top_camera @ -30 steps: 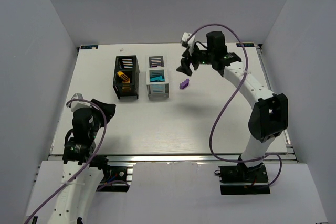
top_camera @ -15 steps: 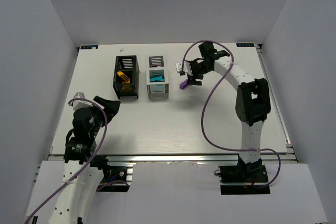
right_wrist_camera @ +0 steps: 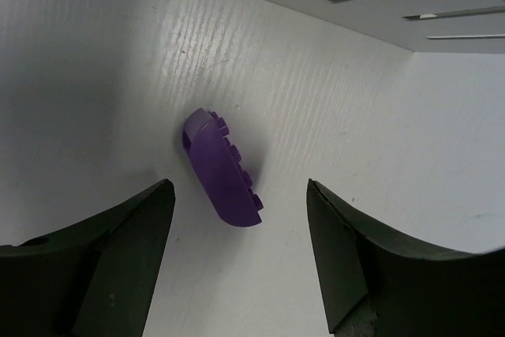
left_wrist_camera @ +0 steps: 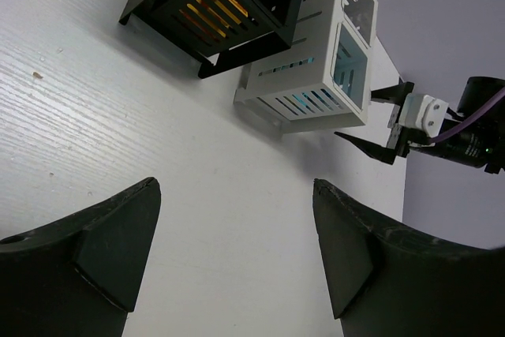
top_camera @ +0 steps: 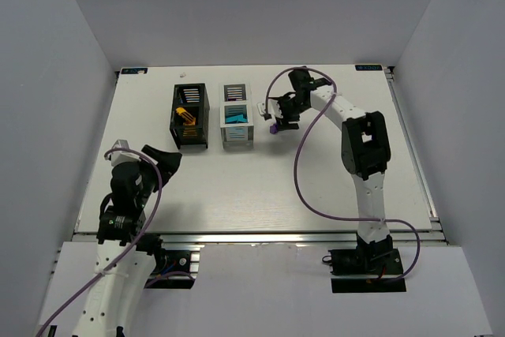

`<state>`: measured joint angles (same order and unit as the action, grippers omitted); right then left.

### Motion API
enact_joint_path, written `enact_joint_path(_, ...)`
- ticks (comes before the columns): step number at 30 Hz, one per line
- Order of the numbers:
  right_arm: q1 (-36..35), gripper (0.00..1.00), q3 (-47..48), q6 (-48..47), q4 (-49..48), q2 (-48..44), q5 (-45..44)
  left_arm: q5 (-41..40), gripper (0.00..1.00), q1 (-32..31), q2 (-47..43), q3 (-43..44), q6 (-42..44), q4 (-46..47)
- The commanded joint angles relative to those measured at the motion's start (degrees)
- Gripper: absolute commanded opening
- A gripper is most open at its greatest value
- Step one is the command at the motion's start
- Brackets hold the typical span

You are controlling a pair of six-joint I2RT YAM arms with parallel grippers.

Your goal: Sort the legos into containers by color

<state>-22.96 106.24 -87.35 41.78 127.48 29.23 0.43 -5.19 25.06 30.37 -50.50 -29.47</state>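
A purple lego [right_wrist_camera: 223, 172] lies on the table just right of the white container [top_camera: 237, 117]; in the top view the lego [top_camera: 273, 127] peeks out under my right gripper. My right gripper [right_wrist_camera: 241, 226] is open and low over it, a finger on each side, not touching. The white container holds teal legos [top_camera: 236, 117] in its near compartment. The black container [top_camera: 189, 116] holds a yellow-orange lego [top_camera: 186, 115]. My left gripper [left_wrist_camera: 237, 254] is open and empty over bare table near the front left, both containers ahead of it [left_wrist_camera: 316, 61].
The white table [top_camera: 260, 187] ends at walls on the left, right and back. The right arm [top_camera: 359, 140] reaches across the right half of the table, its purple cable looping above.
My right gripper has moved down to sit low over the purple lego. The left gripper has tilted slightly.
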Motion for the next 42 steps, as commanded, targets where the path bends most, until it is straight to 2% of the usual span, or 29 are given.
enact_joint_path(1,-0.9,0.72,3.0,0.3,-0.4,2.0,-1.8,0.4,0.87,0.4,0.8,-0.6,-0.1,1.4)
enact_joint_path(7,-1.4,0.66,4.5,0.5,1.0,4.7,-3.2,0.4,0.87,0.3,1.6,-0.9,-0.2,2.1)
enact_joint_path(10,-1.4,0.57,6.3,0.4,3.1,6.1,-4.1,0.4,0.87,0.4,1.6,-1.2,-0.4,2.5)
enact_joint_path(11,-1.4,0.52,6.8,0.3,3.7,6.5,-4.1,0.4,0.87,0.3,1.6,-1.4,-0.4,2.7)
enact_joint_path(12,-1.4,0.41,6.8,0.3,4.3,6.5,-3.8,0.5,0.86,0.4,1.6,-1.5,-0.5,2.8)
enact_joint_path(13,-1.3,0.35,6.8,0.3,4.6,6.3,-3.7,0.4,0.86,0.4,1.6,-1.5,-0.5,2.9)
enact_joint_path(14,-1.3,0.22,6.4,0.3,5.2,5.6,-3.5,0.4,0.86,0.3,1.7,-1.5,-0.6,3.0)
enact_joint_path(18,-0.8,0.07,1.8,0.7,4.3,0.9,-1.1,0.5,0.85,0.3,1.8,-1.9,-0.7,3.6)
enact_joint_path(21,-0.3,0.02,-1.8,2.7,1.5,-4.1,0.8,0.6,0.85,0.3,1.7,-2.5,-0.8,4.6)
enact_joint_path(25,-0.4,0.0,-3.3,11.2,-5.2,-9.9,3.1,1.1,0.84,0.3,2.4,-3.1,-0.9,5.9)
enact_joint_path(30,-0.4,0.0,-1.1,31.6,-14.2,-14.4,7.9,1.7,0.84,0.4,3.1,-3.5,-1.0,7.1)
enact_joint_path(31,-0.4,0.0,-1.1,34.8,-19.1,-15.2,8.5,1.7,0.84,0.3,3.2,-3.5,-1.0,7.2)
enact_joint_path(33,-1.0,0.0,-1.1,44.6,-24.3,-15.5,9.0,1.9,0.84,0.3,3.0,-3.5,-1.0,7.3)
enact_joint_path(36,-2.8,0.0,0.0,54.5,-31.8,-14.6,6.9,1.9,0.84,0.3,2.6,-3.5,-1.0,7.1)
enact_joint_path(42,-6.0,0.0,4.3,68.2,-41.2,-9.7,0.2,1.7,0.84,0.4,1.0,-3.9,-1.7,6.1)
